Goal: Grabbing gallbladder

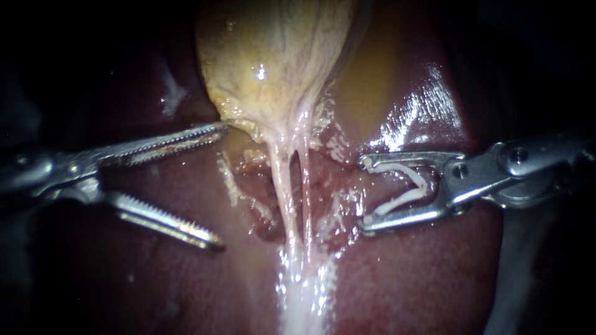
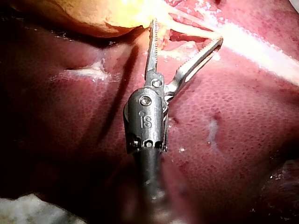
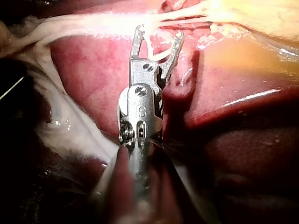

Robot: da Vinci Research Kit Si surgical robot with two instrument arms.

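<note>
Endoscope view is showing the grab not yet made: my left instrument (image 1: pixel 221 186) is holding its claw wide, one toothed half just reaching the lower edge of the gallbladder (image 1: pixel 273 56), with nothing pinched. Closing on that edge is what is left, I judge. The gallbladder is lying just ahead, a yellowish, veined, glistening sac tapering into pale wet strands (image 1: pixel 288 192) over the smooth dark red liver (image 1: pixel 155 279). My right instrument (image 1: pixel 363 193) is hovering beside them, its claw carrying a white clip (image 1: pixel 403 183).
</note>
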